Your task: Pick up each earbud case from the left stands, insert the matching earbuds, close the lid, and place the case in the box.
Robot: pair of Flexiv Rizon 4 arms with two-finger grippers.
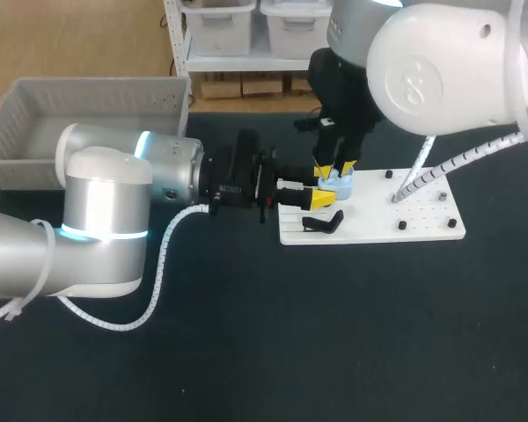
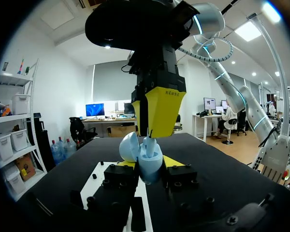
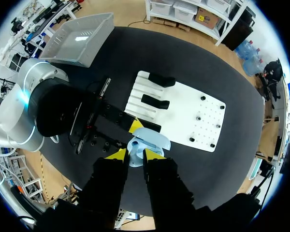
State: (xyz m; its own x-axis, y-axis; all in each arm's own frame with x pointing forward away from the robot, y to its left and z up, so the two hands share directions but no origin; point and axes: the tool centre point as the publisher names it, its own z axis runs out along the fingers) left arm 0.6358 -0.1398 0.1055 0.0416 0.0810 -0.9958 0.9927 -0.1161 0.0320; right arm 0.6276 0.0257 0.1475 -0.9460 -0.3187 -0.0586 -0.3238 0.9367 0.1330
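My left gripper (image 1: 312, 195) pinches the open earbud case (image 1: 337, 184), centre frame. My right gripper (image 1: 334, 167) hangs directly above it; whether it grips anything, I cannot tell.

A short line of dark print runs across the right arm's bright yellow fingertip (image 2: 162, 108), too small to read.

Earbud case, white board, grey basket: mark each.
earbud case (image 2: 150, 164), left wrist view, lower shell.
white board (image 1: 427, 213), head view, bare surface.
grey basket (image 1: 97, 85), head view, far rim.
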